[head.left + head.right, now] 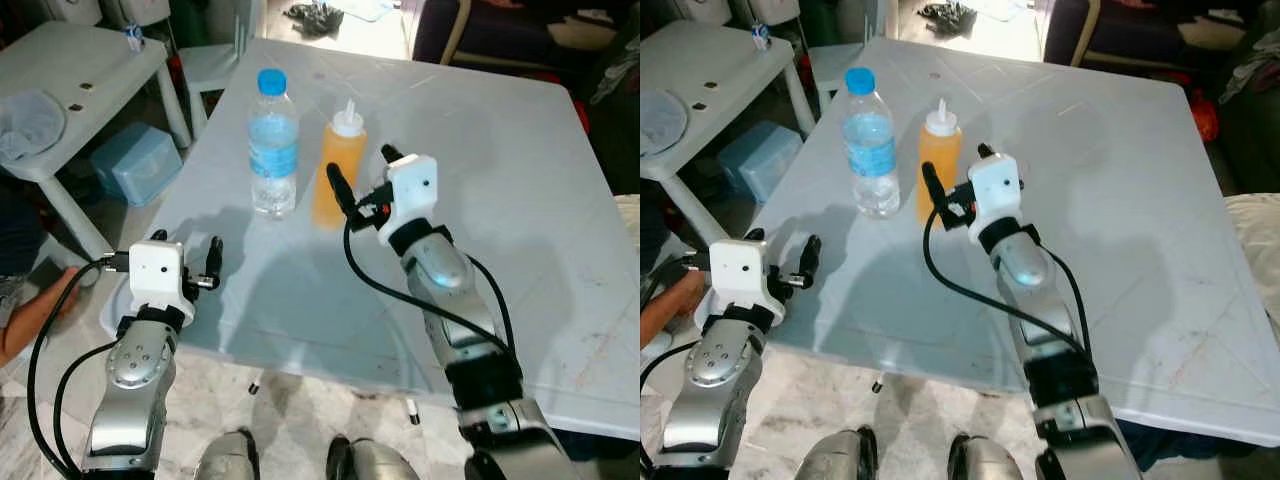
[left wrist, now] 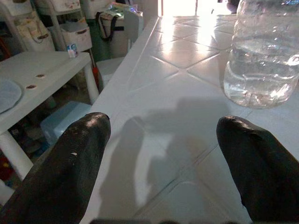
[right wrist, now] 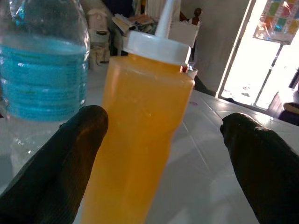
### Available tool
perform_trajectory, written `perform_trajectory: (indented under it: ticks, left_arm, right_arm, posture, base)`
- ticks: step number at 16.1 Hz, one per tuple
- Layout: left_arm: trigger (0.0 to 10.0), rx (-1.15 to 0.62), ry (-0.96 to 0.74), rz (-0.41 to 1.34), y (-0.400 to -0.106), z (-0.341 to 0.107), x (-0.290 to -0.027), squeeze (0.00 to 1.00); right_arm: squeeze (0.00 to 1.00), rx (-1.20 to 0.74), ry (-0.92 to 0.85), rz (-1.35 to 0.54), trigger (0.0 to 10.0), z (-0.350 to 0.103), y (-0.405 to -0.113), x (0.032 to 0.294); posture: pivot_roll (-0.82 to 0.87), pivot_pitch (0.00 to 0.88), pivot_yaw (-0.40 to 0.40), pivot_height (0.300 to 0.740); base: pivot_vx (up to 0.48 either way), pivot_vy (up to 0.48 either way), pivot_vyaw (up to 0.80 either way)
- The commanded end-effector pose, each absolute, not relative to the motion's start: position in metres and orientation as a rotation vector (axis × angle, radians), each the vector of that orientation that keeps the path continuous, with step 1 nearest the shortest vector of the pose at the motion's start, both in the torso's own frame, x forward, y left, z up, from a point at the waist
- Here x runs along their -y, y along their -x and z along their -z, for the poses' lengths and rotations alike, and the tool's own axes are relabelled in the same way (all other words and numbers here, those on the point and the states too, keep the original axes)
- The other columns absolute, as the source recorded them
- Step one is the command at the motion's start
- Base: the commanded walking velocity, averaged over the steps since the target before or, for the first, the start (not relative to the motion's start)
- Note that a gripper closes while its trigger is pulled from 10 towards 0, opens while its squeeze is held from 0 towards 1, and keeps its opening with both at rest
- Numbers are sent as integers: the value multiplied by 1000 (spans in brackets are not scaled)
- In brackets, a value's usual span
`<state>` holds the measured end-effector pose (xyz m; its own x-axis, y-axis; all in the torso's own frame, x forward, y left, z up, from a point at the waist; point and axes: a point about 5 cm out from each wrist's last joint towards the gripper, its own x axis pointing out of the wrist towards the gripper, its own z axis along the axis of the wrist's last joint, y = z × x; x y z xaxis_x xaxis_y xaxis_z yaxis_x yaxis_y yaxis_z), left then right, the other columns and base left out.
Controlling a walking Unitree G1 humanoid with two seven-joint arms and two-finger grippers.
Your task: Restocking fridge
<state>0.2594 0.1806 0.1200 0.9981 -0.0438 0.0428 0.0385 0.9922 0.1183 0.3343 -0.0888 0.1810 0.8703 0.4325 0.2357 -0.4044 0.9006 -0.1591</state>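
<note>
A white side table [image 1: 95, 55] is standing left of the main table [image 1: 520, 150], a blue box [image 1: 135, 165] lying beneath it. A person's hand [image 1: 35, 310] is resting nearby.

On the table [image 1: 520, 200]: 1 water bottle [image 1: 273, 145] and 1 orange squeeze bottle [image 1: 338, 170].

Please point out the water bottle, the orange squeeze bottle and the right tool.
water bottle [image 1: 273, 150]: left eye view, on its blue label.
orange squeeze bottle [image 1: 338, 170]: left eye view, on its body.
right tool [image 1: 362, 172]: left eye view, midway between fingertips.
</note>
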Motion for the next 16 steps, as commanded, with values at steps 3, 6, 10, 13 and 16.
perform_trajectory:
  ticks: [3,6,10,13,16]
  left_arm:
    - [10000,44,-132,39,-258,-122,-183,0]
    - [10000,43,-133,37,-258,-122,-183,0]
    - [10000,44,-137,40,-260,-123,-182,0]
    - [10000,41,-137,40,-260,-122,-181,0]
    - [10000,40,-136,42,-260,-122,-180,0]
  right_arm:
    - [0,284,87,-465,10000,-182,-338,87]
    - [0,289,84,-479,10000,-183,-339,86]
    - [0,293,62,-544,10000,-184,-340,82]
    - [0,291,64,-565,10000,-187,-346,84]
    - [0,294,67,-598,10000,-192,-351,80]
  posture:
    - [106,148,-77,740]
    - [104,147,-76,740]
    - [102,147,-74,740]
    - [105,149,-76,740]
    - [107,150,-77,740]
  base:
    - [0,0,0]
    - [0,0,0]
    - [0,0,0]
    - [0,0,0]
    - [0,0,0]
